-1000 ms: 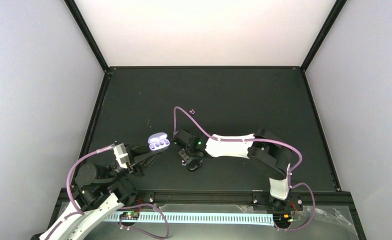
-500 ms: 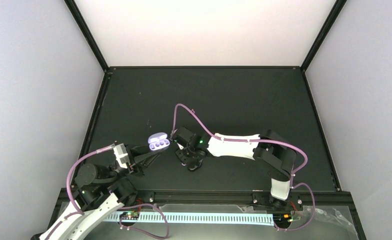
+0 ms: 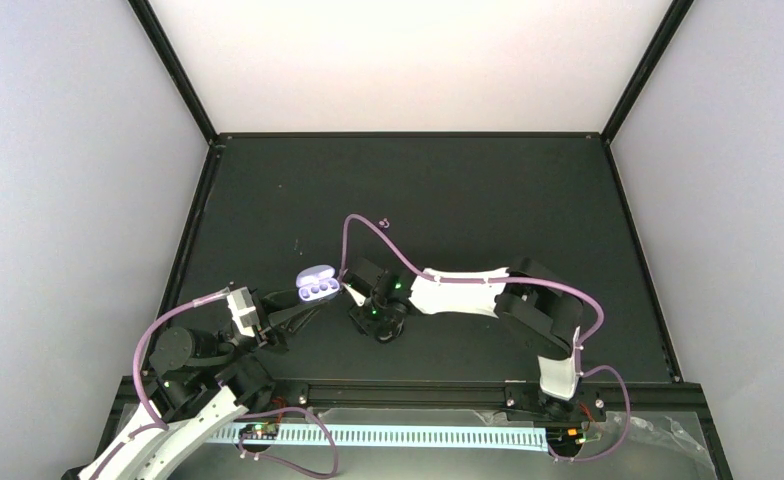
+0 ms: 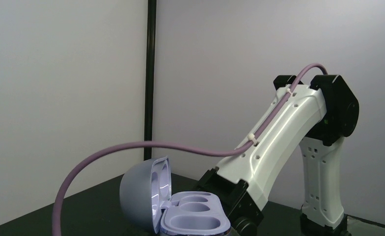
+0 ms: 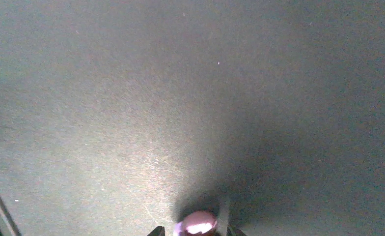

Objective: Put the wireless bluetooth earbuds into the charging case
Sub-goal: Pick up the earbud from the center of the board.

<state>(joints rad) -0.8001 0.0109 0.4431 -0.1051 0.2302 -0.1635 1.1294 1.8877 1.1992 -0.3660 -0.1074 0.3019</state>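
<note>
The lavender charging case (image 3: 317, 285) stands with its lid up at the tips of my left gripper (image 3: 304, 305), which is shut on it. In the left wrist view the charging case (image 4: 180, 209) fills the bottom centre and its recesses are empty; my own fingers are out of frame there. A glossy pinkish-purple earbud (image 5: 198, 223) lies on the mat. My right gripper (image 5: 195, 232) is open, one fingertip on each side of the earbud and a small gap on its left. From above, the right gripper (image 3: 373, 322) points down just right of the case and hides the earbud.
The dark mat (image 3: 488, 200) is fenced by a black frame (image 3: 408, 134) and pale walls. A purple cable (image 3: 353, 235) loops from the right wrist over the mat. A tiny pinkish speck (image 3: 385, 222) lies beyond it, too small to identify.
The right wrist has shifted a little to the left, nearer the case, and its cable loop has swung. The left arm and the case have stayed put.
</note>
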